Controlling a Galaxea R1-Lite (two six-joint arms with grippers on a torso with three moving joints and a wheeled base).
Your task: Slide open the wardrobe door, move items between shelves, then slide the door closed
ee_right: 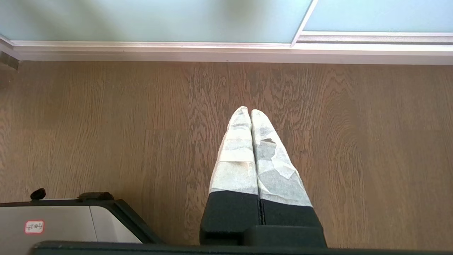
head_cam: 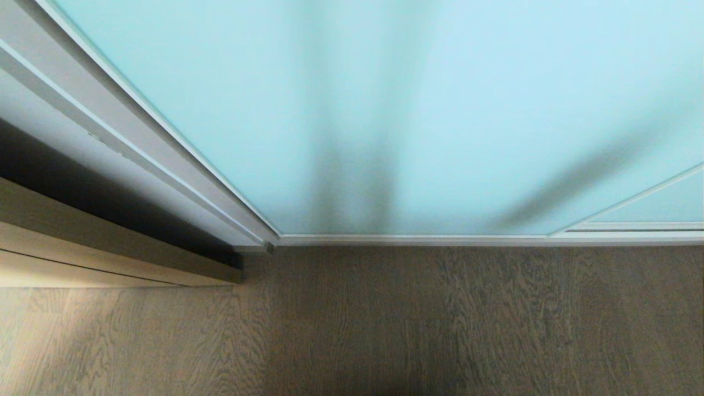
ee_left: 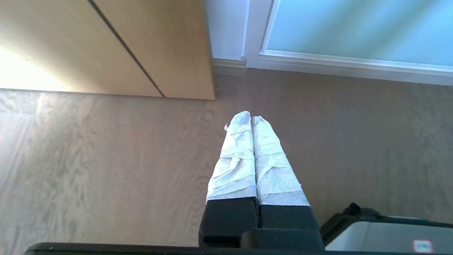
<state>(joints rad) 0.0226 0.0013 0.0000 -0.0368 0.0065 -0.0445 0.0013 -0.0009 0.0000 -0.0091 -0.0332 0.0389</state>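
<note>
The sliding wardrobe door (head_cam: 429, 110), frosted pale blue-green glass in a thin silver-white frame, stands closed across the head view, down to its bottom rail. It shows again in the left wrist view as the door (ee_left: 354, 28) and in the right wrist view as the door (ee_right: 159, 19). My left gripper (ee_left: 251, 118) hangs low over the wood floor, its taped fingers pressed together, holding nothing. My right gripper (ee_right: 246, 111) hangs the same way, shut and empty. Neither arm shows in the head view. The items and the shelves are hidden behind the door.
A light-wood cabinet (head_cam: 82, 242) stands at the left, next to the wardrobe's grey-white side frame (head_cam: 126, 132). A second glass panel (head_cam: 654, 206) overlaps at the right. Grey-brown wood floor (head_cam: 412, 324) lies before the door. My base's edge (ee_right: 70, 219) shows by the right gripper.
</note>
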